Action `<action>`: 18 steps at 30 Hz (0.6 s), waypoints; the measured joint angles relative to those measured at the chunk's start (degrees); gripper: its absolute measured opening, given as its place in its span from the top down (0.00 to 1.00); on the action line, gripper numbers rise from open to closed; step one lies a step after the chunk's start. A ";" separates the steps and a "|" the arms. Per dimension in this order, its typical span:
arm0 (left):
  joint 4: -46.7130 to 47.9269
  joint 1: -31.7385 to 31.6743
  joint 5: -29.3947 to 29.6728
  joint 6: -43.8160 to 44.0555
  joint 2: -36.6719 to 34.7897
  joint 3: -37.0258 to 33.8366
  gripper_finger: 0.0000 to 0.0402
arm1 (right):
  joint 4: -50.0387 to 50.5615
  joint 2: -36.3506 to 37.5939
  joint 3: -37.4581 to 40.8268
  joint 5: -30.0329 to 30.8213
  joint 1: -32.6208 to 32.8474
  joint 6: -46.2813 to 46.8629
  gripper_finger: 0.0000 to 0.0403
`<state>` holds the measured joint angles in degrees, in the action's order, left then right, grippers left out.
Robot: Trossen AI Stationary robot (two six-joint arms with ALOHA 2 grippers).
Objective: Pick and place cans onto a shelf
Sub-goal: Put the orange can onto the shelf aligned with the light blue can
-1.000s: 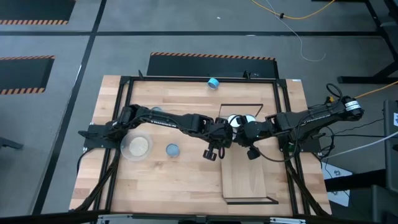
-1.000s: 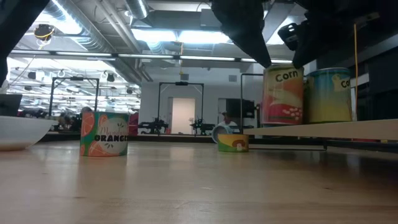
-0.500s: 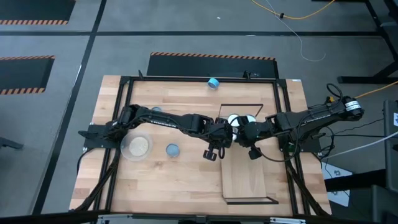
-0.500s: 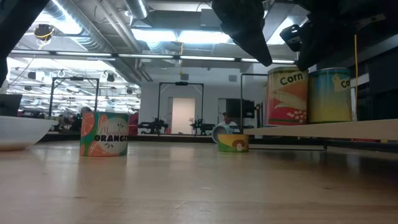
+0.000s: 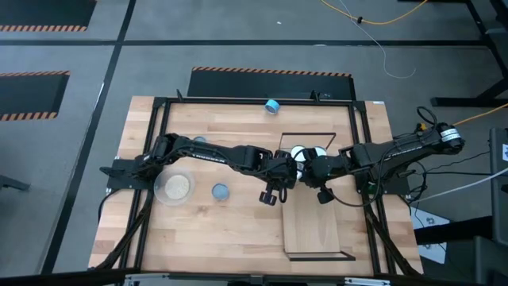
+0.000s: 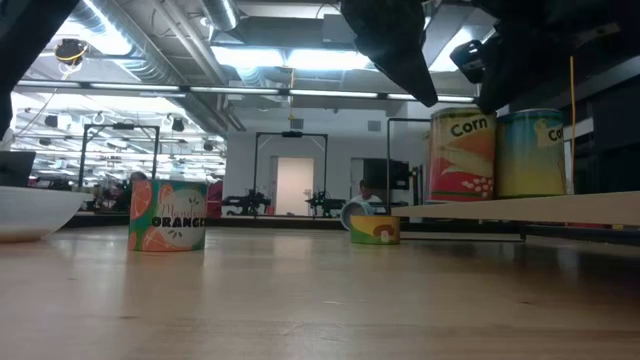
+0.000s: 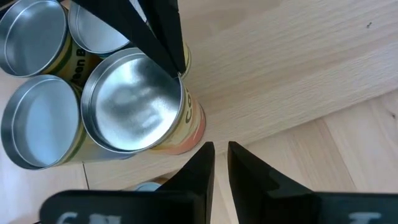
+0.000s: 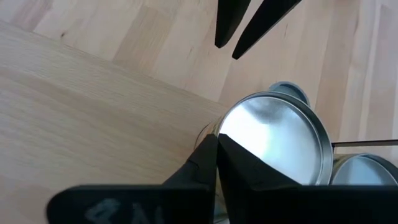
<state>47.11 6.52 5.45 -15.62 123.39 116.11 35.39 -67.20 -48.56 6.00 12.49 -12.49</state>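
Observation:
Several cans stand upright in a cluster on the far end of the light-wood shelf [image 5: 317, 230]. The nearest is a corn can [image 6: 462, 155] with a shiny top [image 7: 134, 102], right beside another can [image 6: 530, 152]. My right gripper [image 8: 216, 146] is shut, its tips at the corn can's rim. My left gripper [image 7: 221, 155] is shut with only a thin gap. It hangs just beside the corn can over the shelf's edge and touches nothing. An orange can [image 6: 168, 213] and a small can [image 6: 375, 230] stand on the table. My right gripper touches the corn can with its shut fingertips at the top rim [image 8: 225, 127], on the side toward my left gripper; this also shows in the left wrist view [image 7: 180, 70]. The fingers slant down from above. The can stands upright on the shelf.
A clear round dish [image 5: 175, 187] sits at the table's left, next to the orange can [image 5: 220, 191]. A blue-ended can [image 5: 272, 106] lies on its side at the far edge. The near half of the shelf is bare wood. Both arms meet over the table's middle.
The corn can has slid a little along the shelf toward the table's right, closer to the can beside it, staying upright. My right gripper went that way with it. Both have been still for the last half second.

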 joint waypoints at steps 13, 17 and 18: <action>0.00 0.00 0.02 0.04 0.00 0.00 0.91 | 0.11 -0.04 0.00 0.02 0.00 0.01 0.84; 0.00 -0.02 0.04 0.07 0.00 0.00 0.90 | 0.09 -0.04 0.02 0.02 0.00 0.00 0.84; 0.00 -0.06 0.17 0.05 0.00 0.00 0.90 | 0.13 0.13 0.03 0.01 0.00 0.00 0.84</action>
<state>47.11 6.46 5.62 -15.56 123.39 116.11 35.52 -67.07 -48.53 6.01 12.49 -12.49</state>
